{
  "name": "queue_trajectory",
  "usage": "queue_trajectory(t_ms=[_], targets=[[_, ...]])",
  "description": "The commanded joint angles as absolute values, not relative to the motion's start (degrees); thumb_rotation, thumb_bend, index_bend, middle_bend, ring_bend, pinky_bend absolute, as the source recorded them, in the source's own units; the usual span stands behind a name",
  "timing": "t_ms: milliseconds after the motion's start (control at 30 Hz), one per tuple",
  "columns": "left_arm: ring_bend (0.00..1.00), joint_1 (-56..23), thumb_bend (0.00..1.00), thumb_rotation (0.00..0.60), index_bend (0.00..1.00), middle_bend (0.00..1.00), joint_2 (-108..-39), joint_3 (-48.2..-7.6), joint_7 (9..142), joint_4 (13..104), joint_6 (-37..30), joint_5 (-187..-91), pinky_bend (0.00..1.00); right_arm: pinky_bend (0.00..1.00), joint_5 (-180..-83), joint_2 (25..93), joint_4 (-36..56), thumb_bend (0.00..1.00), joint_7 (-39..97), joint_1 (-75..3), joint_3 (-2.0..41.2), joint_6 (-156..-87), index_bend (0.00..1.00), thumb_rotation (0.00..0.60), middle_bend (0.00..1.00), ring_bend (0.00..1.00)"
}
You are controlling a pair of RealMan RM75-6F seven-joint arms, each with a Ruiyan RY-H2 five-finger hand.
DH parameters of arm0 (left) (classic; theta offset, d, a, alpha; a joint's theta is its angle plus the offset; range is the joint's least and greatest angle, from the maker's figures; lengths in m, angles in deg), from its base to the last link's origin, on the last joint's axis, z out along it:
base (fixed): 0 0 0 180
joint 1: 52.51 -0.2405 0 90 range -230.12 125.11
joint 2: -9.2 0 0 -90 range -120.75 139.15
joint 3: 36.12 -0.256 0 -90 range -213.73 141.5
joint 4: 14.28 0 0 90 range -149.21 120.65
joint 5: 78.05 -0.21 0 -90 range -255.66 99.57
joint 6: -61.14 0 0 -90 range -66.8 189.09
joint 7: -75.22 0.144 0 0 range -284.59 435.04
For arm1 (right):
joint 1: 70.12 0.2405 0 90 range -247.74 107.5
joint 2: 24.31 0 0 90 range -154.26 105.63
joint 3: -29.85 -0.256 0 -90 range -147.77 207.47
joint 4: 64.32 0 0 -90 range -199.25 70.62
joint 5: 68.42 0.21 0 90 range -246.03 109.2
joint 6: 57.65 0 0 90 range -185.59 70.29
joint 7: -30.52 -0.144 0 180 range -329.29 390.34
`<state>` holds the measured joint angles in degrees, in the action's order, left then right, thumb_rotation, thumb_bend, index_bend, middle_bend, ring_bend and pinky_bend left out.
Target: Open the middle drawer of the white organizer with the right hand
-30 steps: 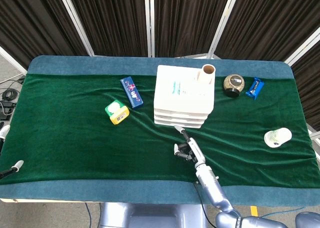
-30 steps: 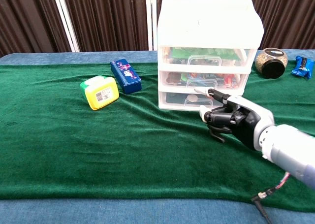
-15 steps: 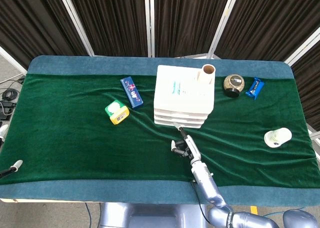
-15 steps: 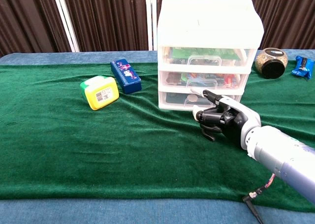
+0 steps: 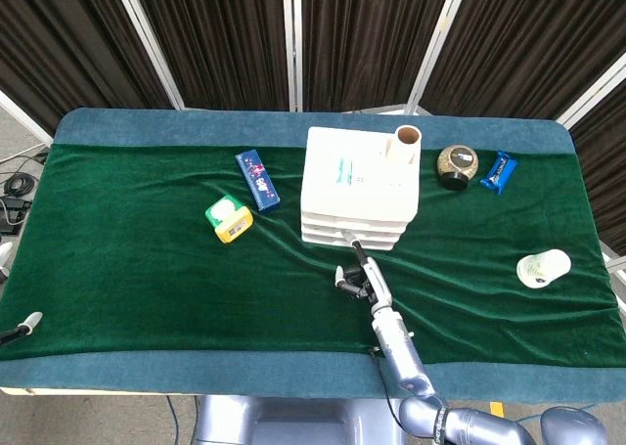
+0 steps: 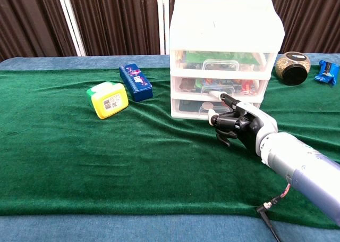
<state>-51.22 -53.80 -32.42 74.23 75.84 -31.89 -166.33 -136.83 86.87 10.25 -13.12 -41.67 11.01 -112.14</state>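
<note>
The white organizer (image 5: 357, 186) stands at the table's back centre, its three clear-fronted drawers all closed in the chest view. The middle drawer (image 6: 223, 85) shows its clear handle at the centre. My right hand (image 6: 239, 124) hovers just in front of the lower drawers, one finger stretched out and the rest curled in, holding nothing. That finger's tip (image 6: 214, 94) lies at the middle drawer's lower edge; contact cannot be told. In the head view the right hand (image 5: 357, 277) sits just before the organizer's front. A sliver of my left hand (image 5: 29, 322) shows at the far left edge.
A blue box (image 6: 135, 81) and a yellow-green box (image 6: 108, 99) lie left of the organizer. A cardboard tube (image 5: 404, 144) stands on its top. A round dark jar (image 6: 292, 67) and a blue packet (image 6: 326, 72) sit to its right; a white cup (image 5: 543, 267) lies further right.
My right hand has slid forward and leftward towards the organizer, and its stretched finger has stayed at the middle drawer's lower edge.
</note>
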Motion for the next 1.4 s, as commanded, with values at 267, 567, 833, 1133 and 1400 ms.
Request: queue_trajectory(t_ms=[267,567,833,1133,1400], targets=[[0.00,-50.90,0.08,0.600,0.00,0.00,-53.90,-32.55,74.07,75.55,-30.97,-166.12,0.00,0.86,-135.13,87.94,8.22,0.58,-13.56,-39.78,9.31,-108.93,0.11,0.600,0.93,0.97],[0.00,-50.79,0.08,0.600,0.00,0.00,-53.70,-32.63,73.93,75.46,-30.48,-165.89,0.00,0.86,-134.80,88.04,8.31,0.59,-14.03,-38.92,8.07,-108.09,0.17,0.600,0.93,0.97],[0.00,-50.80,0.08,0.600,0.00,0.00,-53.62,-32.72,74.20,75.74,-30.42,-165.90,0.00,0.86,-135.00,87.04,10.37,0.59,-14.90,-39.69,8.55,-107.97,0.30,0.600,0.93,0.97],[0.00,-50.77,0.08,0.600,0.00,0.00,-53.65,-32.73,74.29,75.72,-30.48,-165.98,0.00,0.86,-135.42,85.94,12.25,0.59,-16.40,-40.71,9.30,-107.80,0.32,0.600,0.93,0.97],[0.00,-50.75,0.08,0.600,0.00,0.00,-53.59,-32.78,74.31,75.86,-30.28,-165.84,0.00,0.86,-137.04,83.57,16.37,0.59,-17.65,-42.19,10.77,-108.17,0.33,0.600,0.93,0.97]])
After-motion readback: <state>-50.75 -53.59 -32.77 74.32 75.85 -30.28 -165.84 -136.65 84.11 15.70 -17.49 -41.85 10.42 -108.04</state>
